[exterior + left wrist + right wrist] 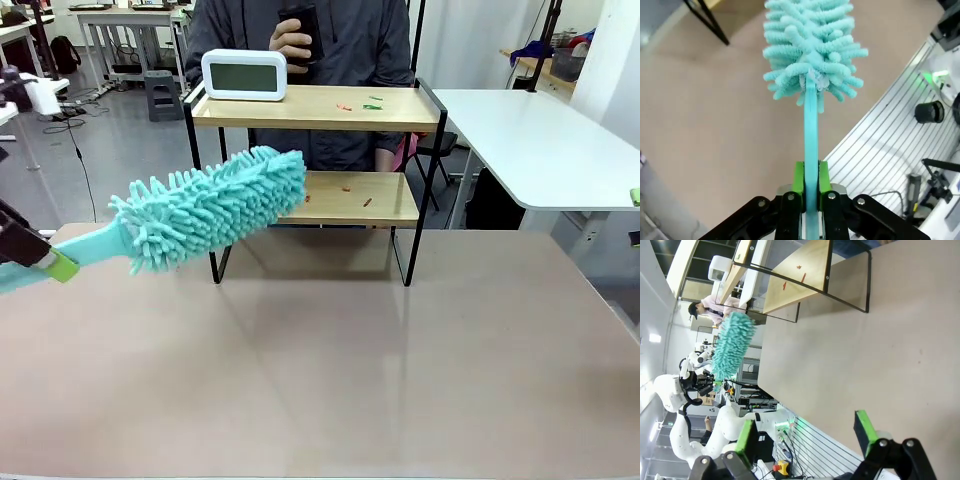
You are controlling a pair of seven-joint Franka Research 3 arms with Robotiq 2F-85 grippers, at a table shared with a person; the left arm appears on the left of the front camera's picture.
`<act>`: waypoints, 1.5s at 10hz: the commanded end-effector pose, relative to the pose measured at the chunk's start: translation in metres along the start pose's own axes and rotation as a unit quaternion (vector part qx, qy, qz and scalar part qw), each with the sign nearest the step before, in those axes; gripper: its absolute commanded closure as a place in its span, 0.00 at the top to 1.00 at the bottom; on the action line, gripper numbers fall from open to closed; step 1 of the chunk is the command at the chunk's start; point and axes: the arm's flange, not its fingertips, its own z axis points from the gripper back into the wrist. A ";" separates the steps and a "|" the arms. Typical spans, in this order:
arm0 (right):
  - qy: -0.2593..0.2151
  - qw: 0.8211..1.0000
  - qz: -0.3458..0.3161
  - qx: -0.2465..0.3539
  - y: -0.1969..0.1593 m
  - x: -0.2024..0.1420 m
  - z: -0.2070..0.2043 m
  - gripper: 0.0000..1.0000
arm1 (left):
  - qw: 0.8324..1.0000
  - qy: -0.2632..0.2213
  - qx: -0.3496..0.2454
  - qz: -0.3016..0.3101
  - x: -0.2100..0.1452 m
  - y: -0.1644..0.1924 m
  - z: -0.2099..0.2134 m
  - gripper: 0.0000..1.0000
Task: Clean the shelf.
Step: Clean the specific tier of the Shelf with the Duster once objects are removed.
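The shelf (315, 108) stands at the far side of the worktop (330, 400), about mid-way across, right in front of the person. With its thin black frame and two pale boards, I judge it light and easy to shove or tip. The boards look stiff and smooth, so the scraps should slide off. If it needs steadying, a corner post of the frame is the place to take it, not a board edge.

My left fingers (798, 179) are clenched on the flat handle of the duster (215, 205). Its fluffy head reaches toward the left end of the lower board, though I cannot tell whether it touches. The head is soft and will give, and the narrow handle could swivel in my grip if I press hard. My right fingers (746, 437) are spread wide with nothing between them, above bare worktop and well apart from the shelf.

Small scraps (372, 104) lie on the top board, right of middle, with a few more on the lower one. A white clock (244, 75) stands on the top board's left end, in the way of a full sweep and likely to topple. The person's hand (295, 40) is raised behind the shelf.
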 end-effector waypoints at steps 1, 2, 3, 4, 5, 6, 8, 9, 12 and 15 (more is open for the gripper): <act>-0.007 1.000 0.013 0.009 0.000 0.002 -0.002 1.00 | 0.999 -0.011 -0.002 -0.031 -0.005 -0.002 0.008 0.12; -0.007 1.000 0.013 0.009 0.000 0.002 -0.002 1.00 | 0.999 -0.011 -0.002 -0.031 -0.005 -0.002 0.008 0.12; -0.007 1.000 0.013 0.009 0.000 0.002 -0.002 1.00 | 0.999 -0.011 -0.002 -0.031 -0.005 -0.002 0.008 0.12; -0.007 1.000 0.013 0.009 0.000 0.002 -0.002 1.00 | 0.999 -0.011 -0.002 -0.031 -0.005 -0.002 0.008 0.12; -0.007 1.000 0.013 0.009 0.000 0.002 -0.002 1.00 | 0.999 -0.011 -0.002 -0.031 -0.005 -0.002 0.008 0.12; -0.007 1.000 0.013 0.009 0.000 0.002 -0.002 1.00 | 0.999 -0.003 -0.005 -0.031 -0.002 -0.004 0.006 0.12; -0.007 1.000 0.013 0.009 0.000 0.002 -0.002 1.00 | 1.000 0.023 0.005 0.016 0.028 0.001 -0.027 0.12; -0.007 1.000 0.013 0.009 0.000 0.002 -0.002 1.00 | 0.999 0.036 0.026 0.023 0.047 0.007 -0.045 0.12; -0.007 1.000 0.013 0.009 0.000 0.002 -0.002 1.00 | 0.993 0.029 0.078 0.081 0.091 0.018 -0.078 0.12; -0.007 1.000 0.013 0.009 0.000 0.002 -0.002 1.00 | 0.993 0.026 0.071 0.095 0.099 0.027 -0.081 0.12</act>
